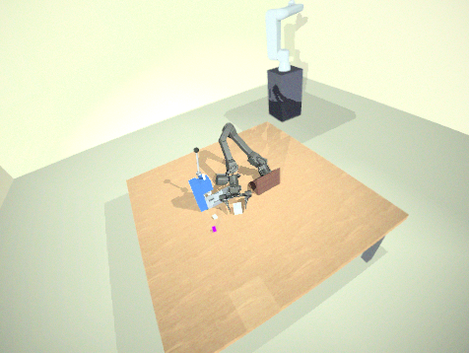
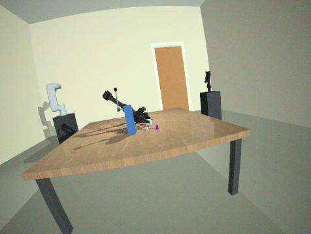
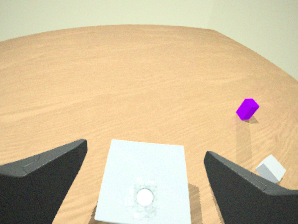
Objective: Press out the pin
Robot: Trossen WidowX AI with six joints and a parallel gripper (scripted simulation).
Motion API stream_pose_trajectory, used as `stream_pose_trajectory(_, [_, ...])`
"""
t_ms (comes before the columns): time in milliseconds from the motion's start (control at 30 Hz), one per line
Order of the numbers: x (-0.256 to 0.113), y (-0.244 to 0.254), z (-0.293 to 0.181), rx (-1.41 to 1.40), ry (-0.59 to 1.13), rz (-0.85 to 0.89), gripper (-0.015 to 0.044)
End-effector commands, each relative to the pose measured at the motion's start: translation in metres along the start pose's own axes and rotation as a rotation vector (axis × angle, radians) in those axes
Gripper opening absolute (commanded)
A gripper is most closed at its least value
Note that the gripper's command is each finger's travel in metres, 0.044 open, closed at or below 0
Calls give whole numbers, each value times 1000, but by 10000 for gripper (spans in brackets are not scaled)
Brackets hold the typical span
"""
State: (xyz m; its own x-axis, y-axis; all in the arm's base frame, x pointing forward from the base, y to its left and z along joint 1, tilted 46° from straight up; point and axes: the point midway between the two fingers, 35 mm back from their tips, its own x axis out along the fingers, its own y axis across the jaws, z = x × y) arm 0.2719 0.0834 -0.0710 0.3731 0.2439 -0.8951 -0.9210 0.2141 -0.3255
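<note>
Working left to right across the top view. Slim metal lever with black ball knob (image 1: pixel 197 164) (image 2: pixel 117 99): upright, arm away from it. Blue upright press panel (image 1: pixel 200 193) (image 2: pixel 129 120) beside it; punch and cup too small to make out.

Small purple block (image 1: pixel 214 229) (image 2: pixel 157 127) (image 3: pixel 247 109) and small white cube (image 1: pixel 215 217) (image 2: pixel 146 129) (image 3: pixel 270 169) lie on the wooden table (image 1: pixel 296 247) (image 2: pixel 183 137) (image 3: pixel 135 75), apart.

Black two-finger gripper (image 1: pixel 237 210) (image 2: pixel 148 122) (image 3: pixel 147 152): spread wide, gripping nothing. Larger white block with round pin (image 1: pixel 237 207) (image 3: pixel 145 172) sits between the fingers, a gap each side, off to the press's right. Not on the bed; pressing not begun.

Handling, by guess: block light, stiff, rather smooth; pin probably snug. Take it by two opposite flat sides, level, pin face untouched. A skewed hold could spoil alignment under the punch.

Brown board (image 1: pixel 268 181) farthest right, well clear of the block.
</note>
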Motion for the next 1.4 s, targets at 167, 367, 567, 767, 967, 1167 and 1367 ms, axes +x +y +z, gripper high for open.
stream_pose_trajectory(167, [0, 0, 1, -5, -4, 0, 440])
stream_pose_trajectory(367, [0, 0, 1, -5, -4, 0, 440])
stream_pose_trajectory(567, [0, 0, 1, -5, -4, 0, 440])
stream_pose_trajectory(767, [0, 0, 1, -5, -4, 0, 440])
stream_pose_trajectory(967, [-1, 0, 7, 12, 78, 29, 440])
stream_pose_trajectory(1167, [-36, 0, 43, 6, 431, 18, 440])
stream_pose_trajectory(1367, [-52, -1, 53, -13, 507, -17, 440])
